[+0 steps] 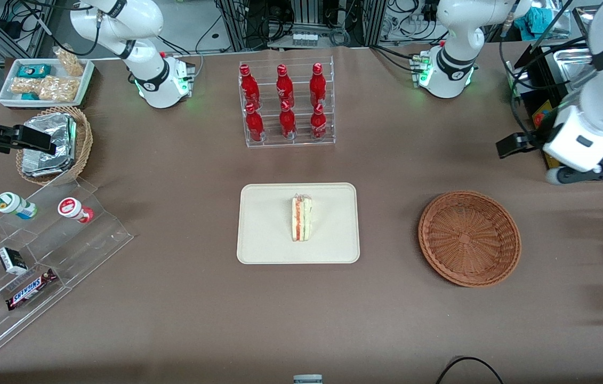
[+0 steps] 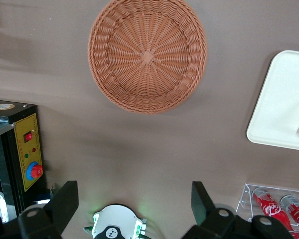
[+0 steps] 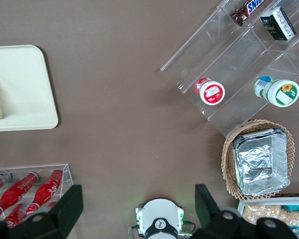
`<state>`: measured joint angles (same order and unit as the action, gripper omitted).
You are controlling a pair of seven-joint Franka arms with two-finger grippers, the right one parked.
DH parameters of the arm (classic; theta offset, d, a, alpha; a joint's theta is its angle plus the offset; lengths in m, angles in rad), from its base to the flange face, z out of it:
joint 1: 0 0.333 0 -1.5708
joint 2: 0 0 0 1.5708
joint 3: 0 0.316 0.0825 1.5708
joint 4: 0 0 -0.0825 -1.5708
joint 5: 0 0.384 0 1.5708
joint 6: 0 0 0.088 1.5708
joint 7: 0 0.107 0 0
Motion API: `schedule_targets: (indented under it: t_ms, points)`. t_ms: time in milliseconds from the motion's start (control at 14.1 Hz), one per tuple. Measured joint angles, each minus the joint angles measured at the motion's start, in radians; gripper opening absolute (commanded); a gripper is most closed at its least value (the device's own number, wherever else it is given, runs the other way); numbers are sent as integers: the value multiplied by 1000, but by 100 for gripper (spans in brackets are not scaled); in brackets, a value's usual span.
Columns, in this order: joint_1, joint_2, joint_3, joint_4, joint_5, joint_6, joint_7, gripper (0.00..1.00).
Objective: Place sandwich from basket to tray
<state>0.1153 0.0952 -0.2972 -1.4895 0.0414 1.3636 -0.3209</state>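
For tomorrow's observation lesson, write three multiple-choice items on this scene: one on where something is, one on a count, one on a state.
1. Where is the sandwich?
A. on the tray
B. in the basket
C. on the bare table

2. How many red bottles stand in the rack?
A. four
B. six
C. eight

3. How is the gripper?
A. shut on the sandwich
B. open, holding nothing
C. shut on a bottle

Answers: 1 A, it lies mid-tray; 2 B, two rows of three; 3 B, its fingers stand apart, raised at the working arm's end, nearer to the camera than the basket.
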Motion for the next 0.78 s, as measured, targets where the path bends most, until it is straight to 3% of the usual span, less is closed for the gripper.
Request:
schedule_targets:
  t_ms: [779]
  points:
    - [-1, -22, 5, 25, 0, 13, 44, 100]
